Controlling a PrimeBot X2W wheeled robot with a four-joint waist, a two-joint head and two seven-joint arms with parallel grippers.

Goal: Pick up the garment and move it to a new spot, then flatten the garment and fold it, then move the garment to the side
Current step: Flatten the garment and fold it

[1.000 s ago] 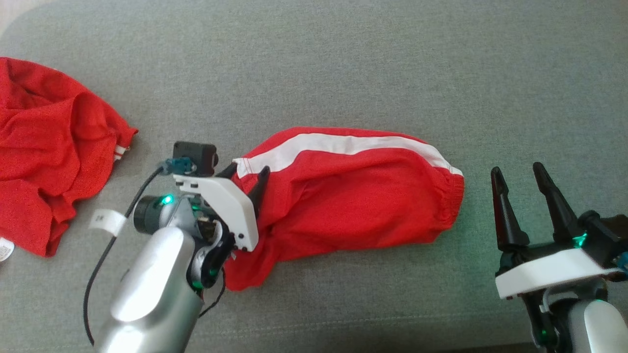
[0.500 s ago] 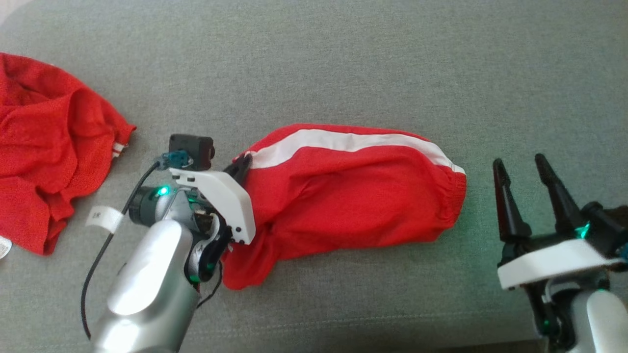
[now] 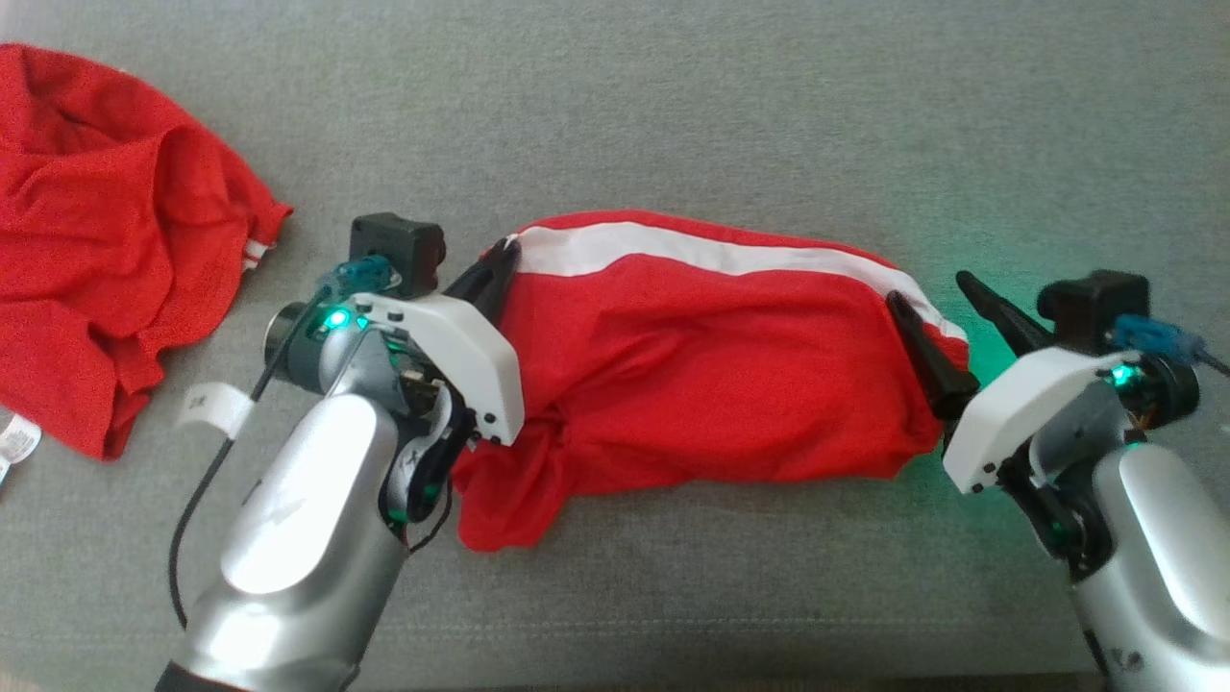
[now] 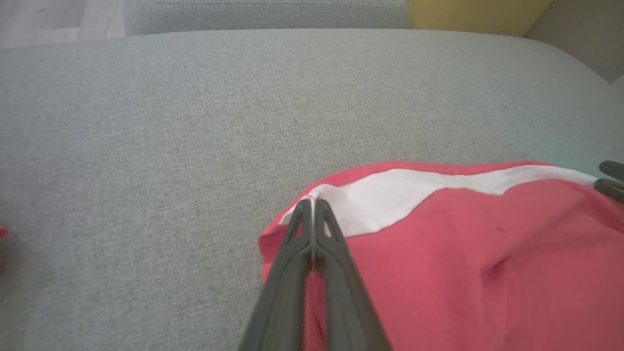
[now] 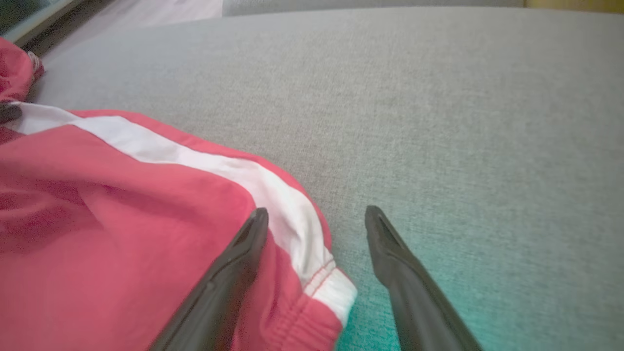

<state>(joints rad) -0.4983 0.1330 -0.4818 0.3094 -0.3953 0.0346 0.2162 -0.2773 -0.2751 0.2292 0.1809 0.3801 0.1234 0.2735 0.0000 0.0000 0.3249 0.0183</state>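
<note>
We see soft, matt cloth shorts (image 3: 711, 384) on a coarse-woven grey fabric cushion (image 3: 673, 115), beside our glossy silver left forearm (image 3: 288, 548).

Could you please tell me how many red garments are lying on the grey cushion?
2. The white-striped garment lies in the middle; the crumpled garment lies at the head view's far left, cut off by its edge. More could lie out of frame.
</note>
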